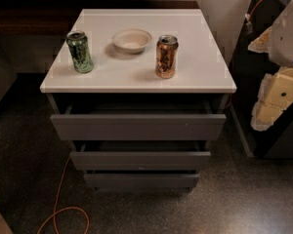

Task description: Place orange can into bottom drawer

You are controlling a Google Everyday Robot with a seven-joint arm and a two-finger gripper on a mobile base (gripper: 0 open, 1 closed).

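Observation:
The orange can (pixel 166 56) stands upright on the right half of the white cabinet top (pixel 205 72), a copper can with a silver lid. Under the top are three dark grey drawers. The bottom drawer (pixel 141 180) is the lowest and narrowest, and none of its inside shows. My gripper (pixel 266 113) hangs at the right edge of the view beside the cabinet, higher than the cabinet top. It is well to the right of the can and not touching it.
A green can (pixel 79 51) stands at the top's left and a pale bowl (pixel 132 40) between the two cans. The top drawer (pixel 136 126) and middle drawer (pixel 139 160) stick out slightly. An orange cable (pixel 63 199) runs over the floor at lower left.

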